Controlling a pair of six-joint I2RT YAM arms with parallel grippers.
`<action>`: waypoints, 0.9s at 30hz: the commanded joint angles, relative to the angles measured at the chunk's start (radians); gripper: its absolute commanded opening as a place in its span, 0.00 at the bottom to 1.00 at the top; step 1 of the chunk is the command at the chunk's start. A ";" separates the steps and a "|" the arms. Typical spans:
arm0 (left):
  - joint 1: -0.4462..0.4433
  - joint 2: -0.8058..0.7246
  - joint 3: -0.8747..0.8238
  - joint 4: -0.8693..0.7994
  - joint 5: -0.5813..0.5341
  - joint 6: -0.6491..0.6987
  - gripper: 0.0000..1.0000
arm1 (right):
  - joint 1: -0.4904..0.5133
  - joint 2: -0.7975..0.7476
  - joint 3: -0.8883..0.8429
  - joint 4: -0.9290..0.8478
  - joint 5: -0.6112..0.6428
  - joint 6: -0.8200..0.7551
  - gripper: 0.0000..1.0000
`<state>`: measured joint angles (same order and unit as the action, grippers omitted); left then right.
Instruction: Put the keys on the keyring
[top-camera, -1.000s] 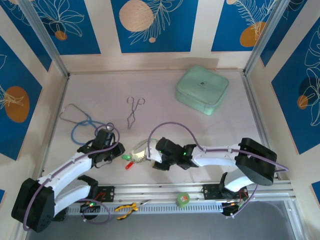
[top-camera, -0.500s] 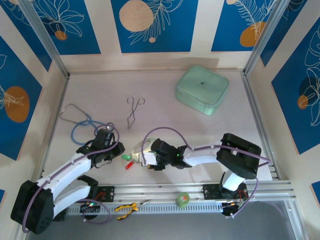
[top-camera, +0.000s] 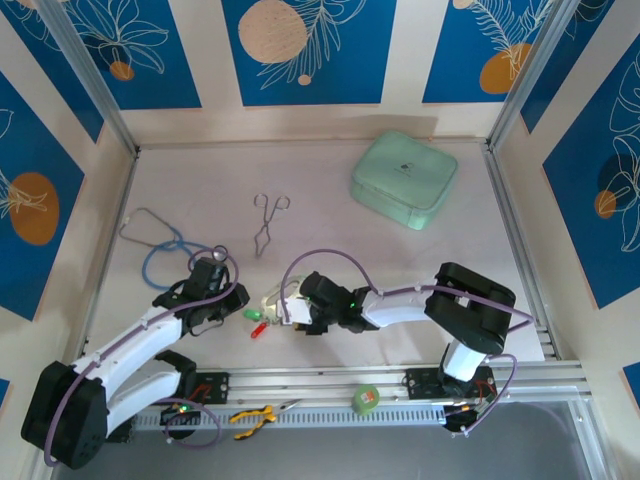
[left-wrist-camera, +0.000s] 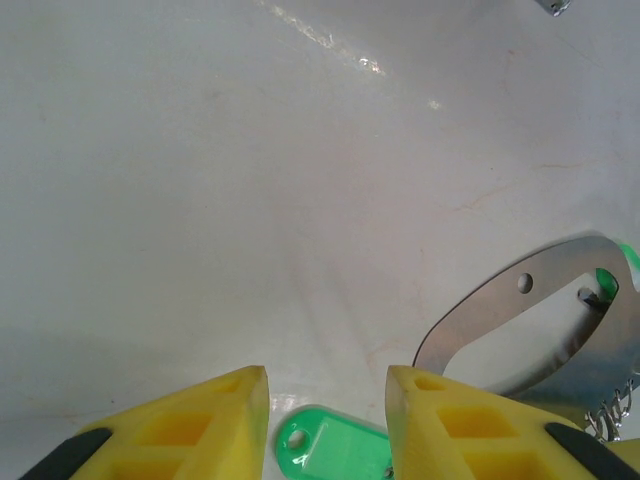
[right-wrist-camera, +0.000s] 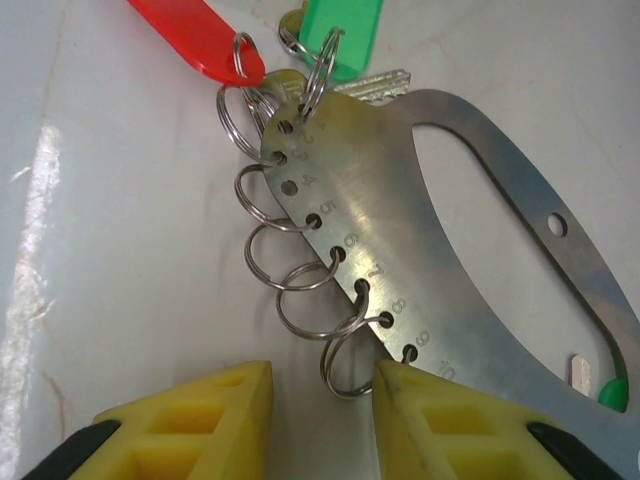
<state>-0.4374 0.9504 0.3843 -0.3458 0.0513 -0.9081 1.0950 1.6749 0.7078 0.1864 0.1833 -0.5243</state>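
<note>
The keyring (right-wrist-camera: 400, 200) is a flat silvery steel loop with numbered holes, and several small split rings (right-wrist-camera: 300, 300) hang from it. A red-headed key (right-wrist-camera: 195, 35) and a green-headed key (right-wrist-camera: 340, 30) lie at its far end. My right gripper (right-wrist-camera: 322, 375) is open, low over the table, with the nearest split ring between its fingertips and its right finger at the loop's edge. My left gripper (left-wrist-camera: 328, 385) is open over a green key head (left-wrist-camera: 335, 450), and the keyring (left-wrist-camera: 520, 300) lies to its right. From above, both grippers flank the keyring (top-camera: 275, 300), left (top-camera: 228, 310) and right (top-camera: 295, 318).
A mint green case (top-camera: 404, 178) sits at the back right. Steel forceps (top-camera: 268, 222) lie mid-table and a blue-tubed stethoscope (top-camera: 160, 240) lies at the left. Yellow pliers (top-camera: 255, 415) and a green tape roll (top-camera: 366, 399) rest on the front rail.
My right arm has moved down and a little left to the keyring, and its jaws have narrowed slightly. The left arm has not moved.
</note>
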 joint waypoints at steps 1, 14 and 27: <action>-0.009 -0.012 0.000 0.003 -0.013 0.018 0.36 | -0.008 0.019 0.028 -0.012 -0.016 0.010 0.31; -0.009 -0.013 0.003 -0.001 -0.013 0.017 0.36 | -0.003 0.047 0.056 -0.024 -0.001 0.039 0.30; -0.009 -0.024 0.002 -0.015 -0.019 0.020 0.36 | 0.004 0.050 0.052 0.036 0.115 0.063 0.05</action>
<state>-0.4374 0.9443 0.3843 -0.3447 0.0509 -0.9081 1.1023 1.7210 0.7513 0.2020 0.2665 -0.4721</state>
